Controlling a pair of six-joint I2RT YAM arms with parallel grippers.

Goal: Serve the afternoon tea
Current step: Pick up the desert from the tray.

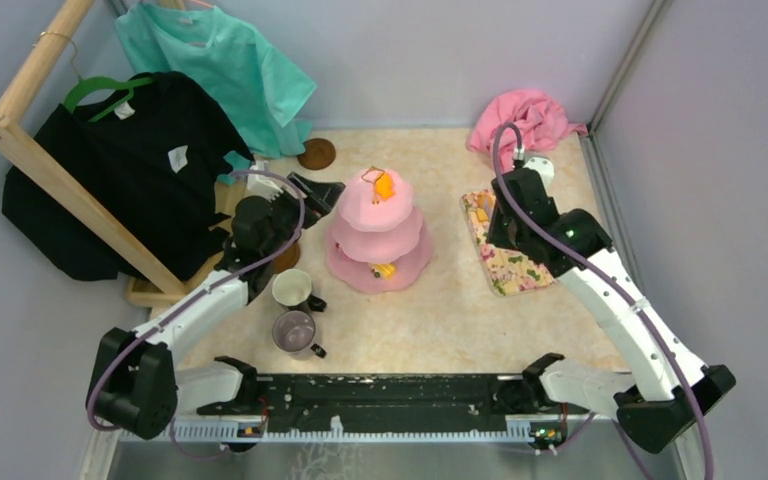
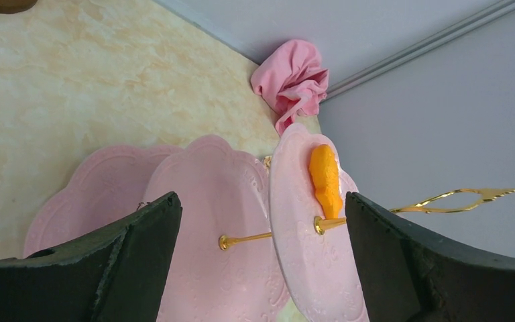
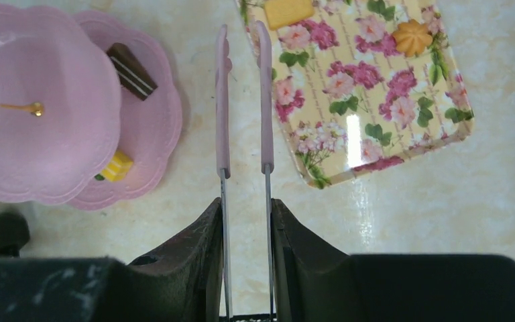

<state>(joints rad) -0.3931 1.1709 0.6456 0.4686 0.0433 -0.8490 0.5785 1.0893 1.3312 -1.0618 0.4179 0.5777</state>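
The pink three-tier cake stand (image 1: 375,235) sits in the middle of the overhead frame. An orange snack (image 2: 325,178) lies on its top tier beside the gold loop (image 2: 456,199). A yellow snack (image 3: 117,166) and a brown layered slice (image 3: 133,70) rest on the bottom tier.

The left gripper (image 2: 261,201) hangs just left of the stand with its jaws spread wide and nothing between them. Below it, at lower left of centre, the white mug (image 1: 292,288) and the grey-purple mug (image 1: 295,330) stand close together. A brown saucer (image 1: 316,153) lies toward the back wall.

The right gripper (image 3: 245,201) is clamped on a pair of tongs (image 3: 222,100). Their pink tips point over the bare tabletop between the stand and the floral tray (image 3: 375,127). The tray carries a square biscuit (image 3: 288,11) and a round orange cookie (image 3: 412,37).

A pink cloth (image 1: 525,118) is bunched in the upper right corner. A black T-shirt (image 1: 110,180) and a teal T-shirt (image 1: 225,65) hang from a wooden rail (image 1: 35,165) at the left.
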